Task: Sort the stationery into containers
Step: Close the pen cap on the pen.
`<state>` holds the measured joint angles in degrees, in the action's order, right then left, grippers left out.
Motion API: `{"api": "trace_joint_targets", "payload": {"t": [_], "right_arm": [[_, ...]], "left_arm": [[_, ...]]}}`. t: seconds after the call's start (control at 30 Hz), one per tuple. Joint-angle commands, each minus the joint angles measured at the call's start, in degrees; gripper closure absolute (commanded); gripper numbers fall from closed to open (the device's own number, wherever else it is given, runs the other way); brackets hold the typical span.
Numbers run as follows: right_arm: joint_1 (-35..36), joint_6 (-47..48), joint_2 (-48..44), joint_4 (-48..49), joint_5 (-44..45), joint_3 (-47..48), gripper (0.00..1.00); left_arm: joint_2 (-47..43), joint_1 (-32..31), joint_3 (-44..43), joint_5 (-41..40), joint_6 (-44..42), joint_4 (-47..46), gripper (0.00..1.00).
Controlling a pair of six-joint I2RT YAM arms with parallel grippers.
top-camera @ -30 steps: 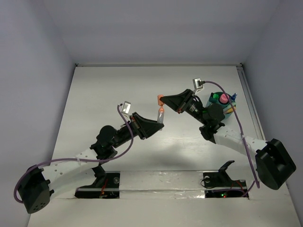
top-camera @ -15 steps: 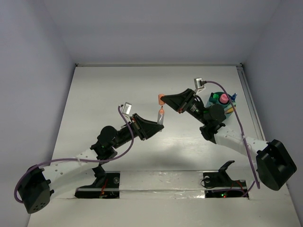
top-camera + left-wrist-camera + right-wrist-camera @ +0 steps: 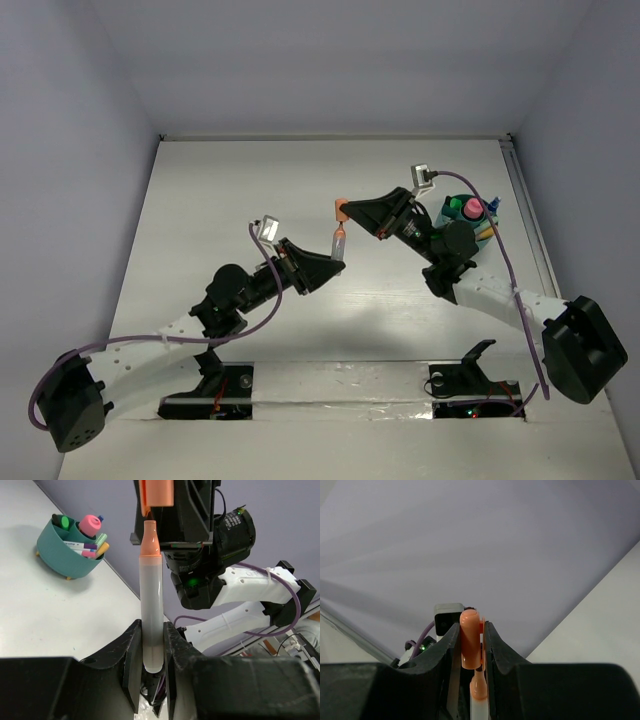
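The left pincer [image 3: 150, 652] is closed on an uncapped salmon marker [image 3: 151, 600], held upright. The right pincer [image 3: 470, 645] grips a salmon cap [image 3: 156, 492] just above the tip, perhaps touching it.

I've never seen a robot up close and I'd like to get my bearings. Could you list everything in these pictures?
marker: one, clear body with salmon tip, uncapped, upright in the left tool
cap: one, salmon, in the right tool, just above the marker's tip
tub: one, teal, on the table's right side
pink-capped tube: one, standing in the tub
green marker: one, in the tub
pens: a few, mixed colours, in the tub; exact count unclear
table: one, white
arms: two, black and white, reaching from the near edge
left tool: one, black, shut on the marker
right tool: one, black, shut on the cap
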<state>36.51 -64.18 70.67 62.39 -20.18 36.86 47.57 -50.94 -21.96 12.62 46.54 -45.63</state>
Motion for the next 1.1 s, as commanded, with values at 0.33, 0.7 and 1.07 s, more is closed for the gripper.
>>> {"api": "trace_joint_targets", "payload": {"t": [0.33,0.7,1.07], "right_arm": [[0.6,0.9,-0.3,5.6,0.1,-1.7,1.0],[4.0,2.3,1.0,7.3,0.4,-2.5,1.0],[5.1,2.4,0.1,11.3,-0.8,-5.9,1.0]], "left_arm": [[-1.0,-0.2,-3.7,-0.8,-1.8,-2.5,1.0],[3.3,-0.2,-8.2,-0.9,-3.4,-5.4,1.0],[2.9,-0.2,-10.1,-1.1,-4.9,-7.6,1.0]]}}
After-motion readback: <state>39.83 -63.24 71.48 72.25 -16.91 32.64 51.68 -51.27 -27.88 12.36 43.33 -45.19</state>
